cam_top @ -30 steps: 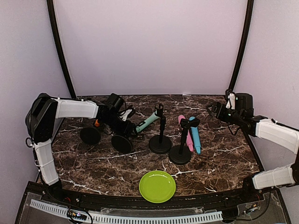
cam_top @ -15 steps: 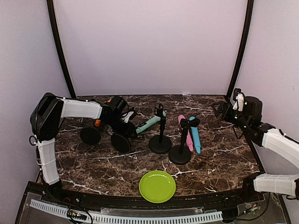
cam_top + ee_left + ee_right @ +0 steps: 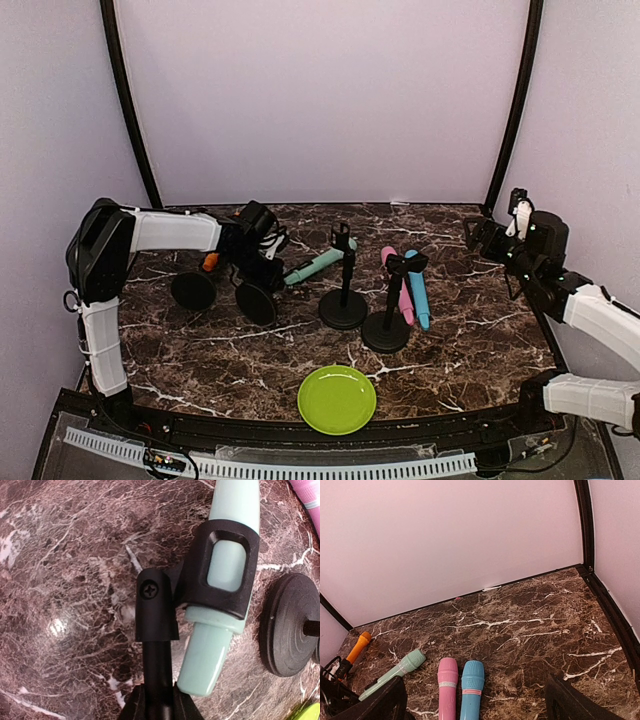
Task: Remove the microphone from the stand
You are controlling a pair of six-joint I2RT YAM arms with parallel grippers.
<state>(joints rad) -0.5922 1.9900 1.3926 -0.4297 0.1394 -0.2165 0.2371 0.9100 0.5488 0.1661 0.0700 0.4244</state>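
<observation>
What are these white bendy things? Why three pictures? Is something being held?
They are two white robot arms with pinching fingers. One picture looks down from above; the other two come from cameras on each wrist. On the dark marble table are a pink microphone, a blue microphone, an orange microphone, a round green plate and other black stands. The left gripper is pinched shut on the post of the black clip stand holding the mint-green microphone. The right gripper is open, holding nothing.

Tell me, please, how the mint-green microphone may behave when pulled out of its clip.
The mint-green microphone looks smooth and rigid, so probably slippery. Its clip wraps it snugly, so it may drag the stand pole, which the left gripper clamps. Freed, its round body would likely roll.
</observation>
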